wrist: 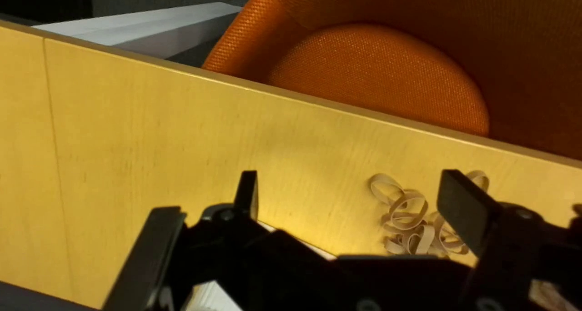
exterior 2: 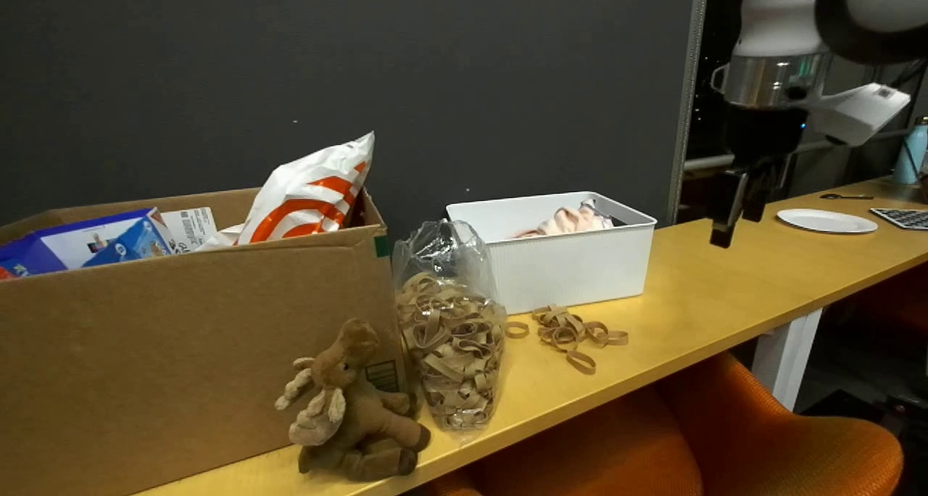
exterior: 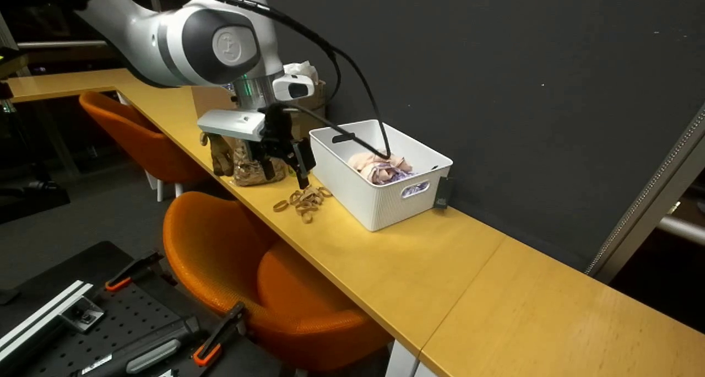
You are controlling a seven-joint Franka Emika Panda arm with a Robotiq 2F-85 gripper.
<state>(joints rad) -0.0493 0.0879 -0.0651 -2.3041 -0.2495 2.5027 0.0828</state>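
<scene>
Tan bands (exterior: pixel 308 199) lie loose on the table (exterior: pixel 418 267) by the bin (exterior 2: pixel 573 271), none gripped yet; cloth (exterior: pixel 380 170) is already in the bin, more bands sit in the bag (exterior 2: pixel 446 249). And the gripper (wrist: pixel 350 193) hovers above, spread wide, holding nothing!

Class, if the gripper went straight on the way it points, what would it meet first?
The gripper would probably meet the table, beside the loose bands; depth is unclear, so a finger might touch those first.
</scene>
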